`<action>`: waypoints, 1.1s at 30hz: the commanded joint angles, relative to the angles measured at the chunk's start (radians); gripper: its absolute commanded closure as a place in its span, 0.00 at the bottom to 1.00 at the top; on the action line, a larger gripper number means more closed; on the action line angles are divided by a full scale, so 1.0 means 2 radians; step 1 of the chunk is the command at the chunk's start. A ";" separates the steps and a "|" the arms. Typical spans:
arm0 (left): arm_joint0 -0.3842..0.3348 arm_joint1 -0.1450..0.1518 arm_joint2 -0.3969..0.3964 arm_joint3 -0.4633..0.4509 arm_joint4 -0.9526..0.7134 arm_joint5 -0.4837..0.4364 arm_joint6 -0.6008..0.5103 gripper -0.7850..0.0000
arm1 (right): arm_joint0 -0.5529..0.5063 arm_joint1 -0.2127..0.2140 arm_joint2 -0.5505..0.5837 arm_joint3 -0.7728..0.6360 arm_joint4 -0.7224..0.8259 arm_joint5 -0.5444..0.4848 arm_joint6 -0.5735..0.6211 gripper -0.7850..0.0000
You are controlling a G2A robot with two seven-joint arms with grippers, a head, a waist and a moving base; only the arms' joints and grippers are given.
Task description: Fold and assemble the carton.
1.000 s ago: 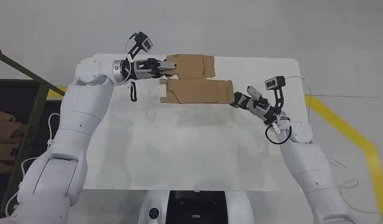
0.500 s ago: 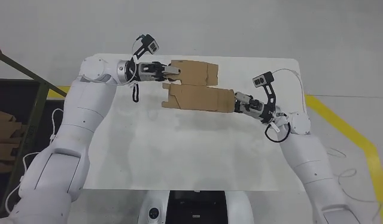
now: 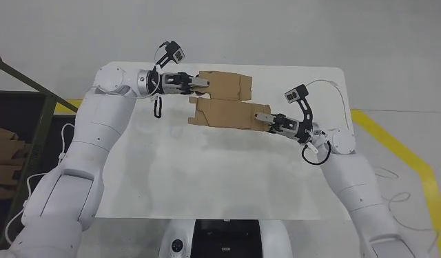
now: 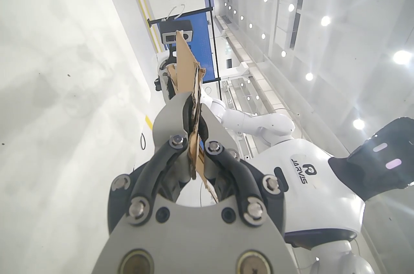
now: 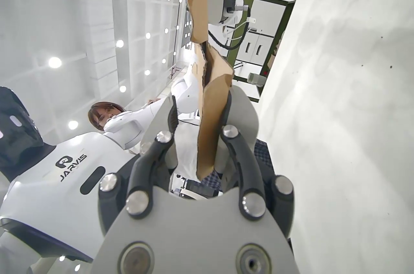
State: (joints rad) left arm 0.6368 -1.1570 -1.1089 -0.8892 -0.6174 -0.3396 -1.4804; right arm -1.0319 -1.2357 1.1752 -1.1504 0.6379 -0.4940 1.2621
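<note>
A flat brown carton [image 3: 227, 110] is held up over the far half of the white table [image 3: 207, 182], with one panel offset behind the other. My left gripper [image 3: 198, 83] is shut on the carton's left edge, and its wrist view shows the cardboard [image 4: 186, 62] pinched edge-on between the jaws of the gripper [image 4: 192, 109]. My right gripper [image 3: 264, 117] is at the carton's right end. In its wrist view this gripper [image 5: 205, 100] is open. The cardboard [image 5: 212, 123] stands between its fingers, lying against one pad with a gap to the other.
A dark green frame [image 3: 27, 96] and a stack of flat cardboard [image 3: 8, 154] sit left of the table. A yellow floor line [image 3: 389, 137] runs on the right. The near half of the table is bare.
My right gripper has slid left from just off the carton's right end until the cardboard lies between its fingers. The left gripper and carton shifted slightly right.
</note>
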 commanded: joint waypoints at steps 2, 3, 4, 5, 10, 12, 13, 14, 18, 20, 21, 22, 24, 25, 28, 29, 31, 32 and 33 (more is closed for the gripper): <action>0.000 0.000 0.004 0.000 -0.002 0.001 -0.001 1.00 | 0.003 0.000 -0.001 0.004 -0.001 0.001 0.003 0.86; 0.000 0.000 0.005 0.000 -0.002 0.001 -0.001 1.00 | 0.004 0.000 -0.001 0.005 -0.001 0.001 0.003 0.93; -0.001 -0.001 0.006 0.000 -0.002 0.001 -0.001 1.00 | 0.005 0.000 -0.001 0.007 -0.002 0.001 0.004 0.97; -0.001 -0.001 0.006 0.000 -0.003 0.000 0.000 1.00 | 0.007 0.001 -0.001 0.008 -0.002 0.001 0.006 0.97; -0.002 -0.001 0.010 -0.002 -0.002 -0.005 0.005 1.00 | 0.012 0.001 -0.004 0.014 -0.001 0.006 0.014 1.00; -0.002 -0.001 0.010 -0.002 -0.003 -0.009 0.009 1.00 | 0.013 0.001 -0.003 0.015 0.000 0.007 0.016 1.00; -0.001 -0.001 0.009 -0.001 -0.006 -0.013 0.013 0.93 | 0.014 0.001 -0.003 0.016 0.001 0.008 0.016 1.00; 0.000 -0.001 0.009 -0.001 -0.008 -0.015 0.015 0.93 | 0.015 0.002 -0.003 0.016 0.000 0.008 0.015 1.00; 0.001 -0.001 0.005 0.004 -0.021 -0.024 0.024 0.00 | 0.016 0.003 -0.001 0.017 -0.007 0.010 0.009 1.00; 0.003 -0.002 0.001 0.008 -0.034 -0.026 0.027 0.00 | 0.016 0.004 0.001 0.016 -0.011 0.009 0.005 1.00; 0.004 -0.002 -0.001 0.010 -0.041 -0.026 0.029 0.00 | 0.015 0.004 0.002 0.015 -0.013 0.010 0.003 1.00; 0.005 -0.002 -0.002 0.010 -0.047 -0.026 0.031 0.00 | 0.013 0.005 0.003 0.014 -0.015 0.010 0.000 1.00; 0.009 -0.003 -0.006 0.012 -0.058 -0.025 0.036 0.00 | 0.009 0.006 0.006 0.009 -0.018 0.011 -0.003 1.00; 0.011 -0.003 -0.007 0.012 -0.062 -0.024 0.038 0.00 | 0.006 0.007 0.007 0.006 -0.019 0.011 -0.004 1.00; 0.018 -0.004 -0.010 0.011 -0.074 -0.018 0.041 0.00 | -0.004 0.009 0.010 -0.003 -0.021 0.014 -0.009 1.00; 0.020 -0.004 -0.011 0.010 -0.077 -0.017 0.041 0.00 | -0.007 0.009 0.011 -0.005 -0.023 0.015 -0.011 1.00; 0.024 -0.004 -0.012 0.008 -0.080 -0.015 0.042 0.00 | -0.012 0.011 0.014 -0.008 -0.027 0.018 -0.018 1.00; 0.026 -0.004 -0.013 0.006 -0.083 -0.014 0.043 0.00 | -0.014 0.011 0.015 -0.011 -0.028 0.019 -0.020 1.00; 0.028 -0.004 -0.014 0.005 -0.086 -0.011 0.044 0.00 | -0.016 0.012 0.016 -0.012 -0.029 0.020 -0.023 1.00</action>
State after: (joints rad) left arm 0.6887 -1.1648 -1.1358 -0.8768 -0.7846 -0.3659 -1.3939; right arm -1.0604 -1.2132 1.2055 -1.1722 0.5812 -0.4554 1.2202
